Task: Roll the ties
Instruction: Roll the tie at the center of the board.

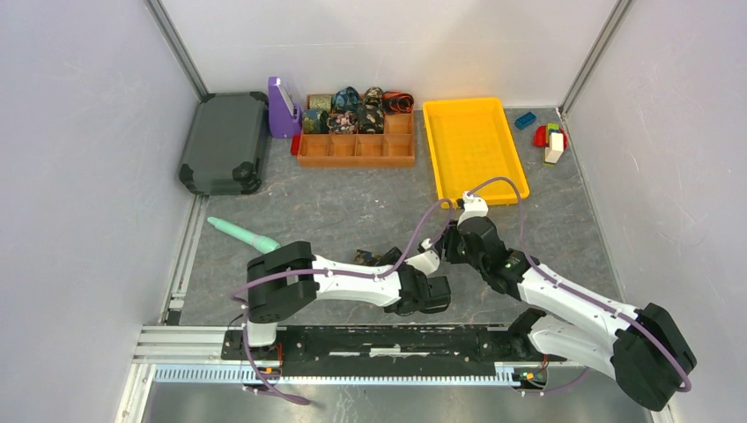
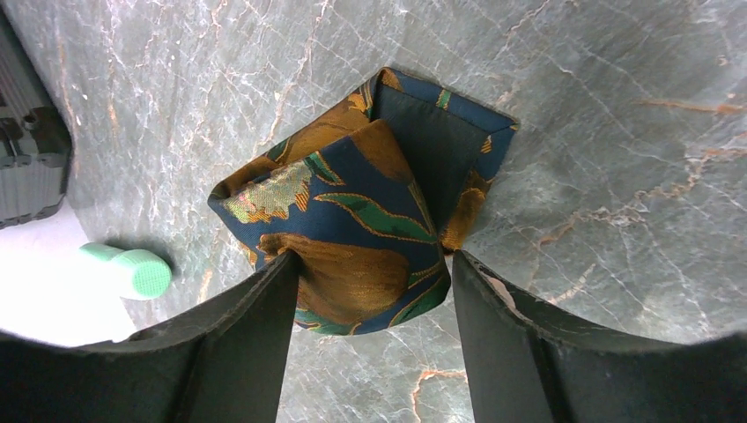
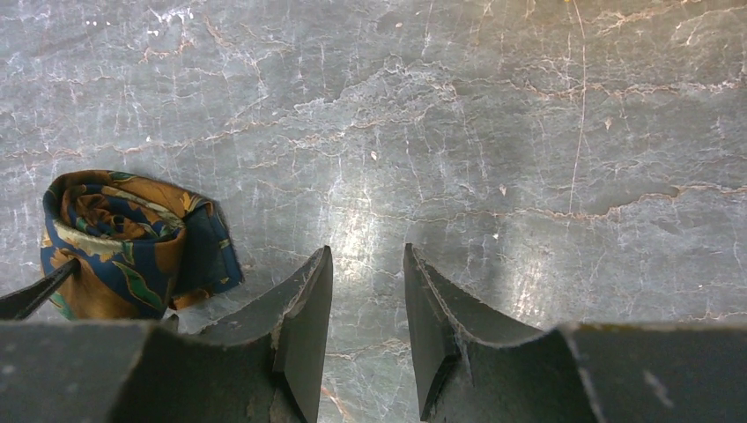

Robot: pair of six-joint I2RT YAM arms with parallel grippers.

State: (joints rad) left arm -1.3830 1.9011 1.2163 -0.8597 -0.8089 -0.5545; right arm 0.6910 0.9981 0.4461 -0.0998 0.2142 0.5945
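Observation:
A tie [image 2: 352, 220] with a blue, orange and green print is rolled into a small coil, and its loose tail end lies flat on the table behind it. My left gripper [image 2: 374, 260] straddles the coil, with both fingers against its sides. In the top view the coil [image 1: 364, 257] peeks out by the left gripper [image 1: 382, 261]. My right gripper [image 3: 366, 251] is slightly open and empty over bare table, to the right of the coil [image 3: 114, 242]. It also shows in the top view [image 1: 445, 240]. Several rolled ties [image 1: 352, 110] sit in the organiser at the back.
A brown compartment organiser [image 1: 357, 152], a yellow tray [image 1: 476, 150], a dark grey case [image 1: 225, 141] and a purple holder [image 1: 282, 110] stand along the back. Toy blocks [image 1: 551, 137] lie at the far right. A teal-green stick [image 1: 242, 233] lies left of the arms.

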